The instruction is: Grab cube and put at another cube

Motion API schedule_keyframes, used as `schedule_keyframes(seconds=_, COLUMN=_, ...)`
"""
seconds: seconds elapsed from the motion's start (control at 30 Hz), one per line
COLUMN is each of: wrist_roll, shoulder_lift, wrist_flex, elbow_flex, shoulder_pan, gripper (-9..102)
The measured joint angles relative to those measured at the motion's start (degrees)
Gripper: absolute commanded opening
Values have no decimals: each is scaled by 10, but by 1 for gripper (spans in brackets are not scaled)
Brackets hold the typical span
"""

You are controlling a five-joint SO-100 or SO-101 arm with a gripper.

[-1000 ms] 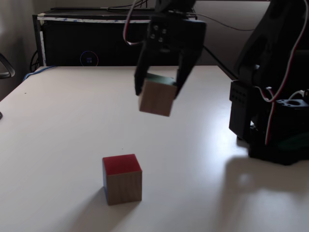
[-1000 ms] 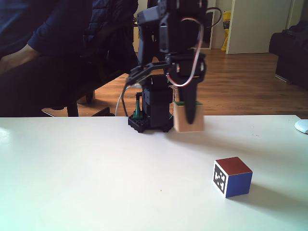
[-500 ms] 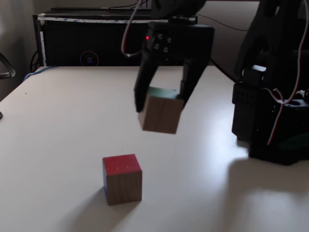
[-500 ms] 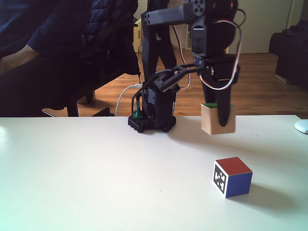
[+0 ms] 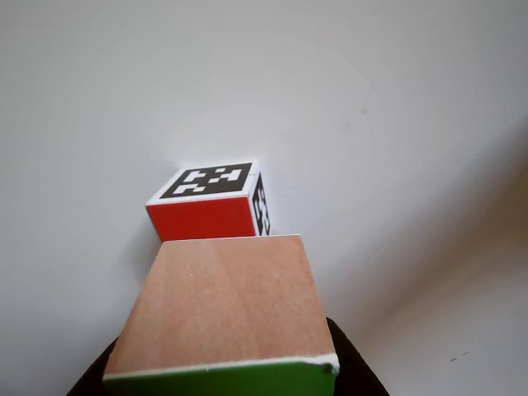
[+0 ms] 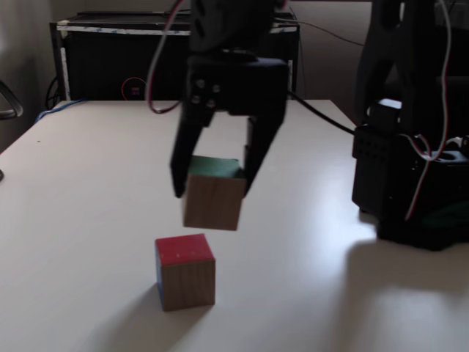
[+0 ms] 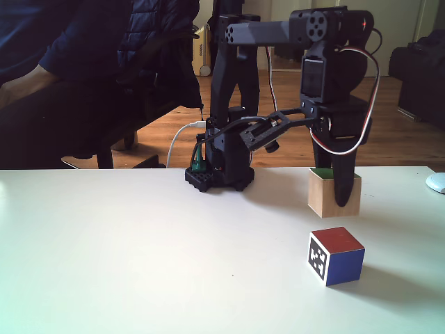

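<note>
— White worktop point(image 7: 104, 264) under daylight, with a wooden floor and a seated person in dark clothes behind its far edge. What does the close-up camera give you?

— In the other view the cube point(image 5: 223, 309) takes up the lower middle, plain wood face up and the green face along the bottom, with a dark finger showing at each lower side. Just beyond it sits another cube point(image 5: 213, 202), a red face toward the lens and a black-and-white marker on top.

— And the fixed view from the front?

— The gripper point(image 6: 212, 187) hangs over the middle of the worktop, its jaws clenched on the cube point(image 6: 212, 198), green face up, lifted clear of the surface. Another cube point(image 6: 185, 271) stands nearer the front edge, red on top, apart from the load.

— The side-on fixed view?

— The gripper point(image 7: 336, 198) holds the cube point(image 7: 327, 193) low, a finger across its near face. I cannot tell whether it touches the surface. Another cube point(image 7: 336, 255) lies in front of it, toward the near edge.

— What could spoil it?

— As I judge it, the held block looks slightly tilted in the front view. Lowered crooked or off-centre, an edge could catch the smaller block and shove it, or the load could slide off once let go.
</note>
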Motion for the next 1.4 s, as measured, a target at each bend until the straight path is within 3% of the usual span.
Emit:
schedule_keyframes(seconds=0.87, wrist_roll=9, shoulder_lift=-109, wrist_flex=0, elbow_flex=-87, shoulder_pan=27, gripper=8)
schedule_keyframes(seconds=1.0, wrist_roll=7, shoulder_lift=-109, wrist_flex=0, elbow_flex=-87, shoulder_pan=33, gripper=12)
schedule_keyframes(seconds=1.4, wrist_roll=12, shoulder_lift=-109, wrist_flex=17, elbow_flex=-88, shoulder_pan=34, gripper=41)
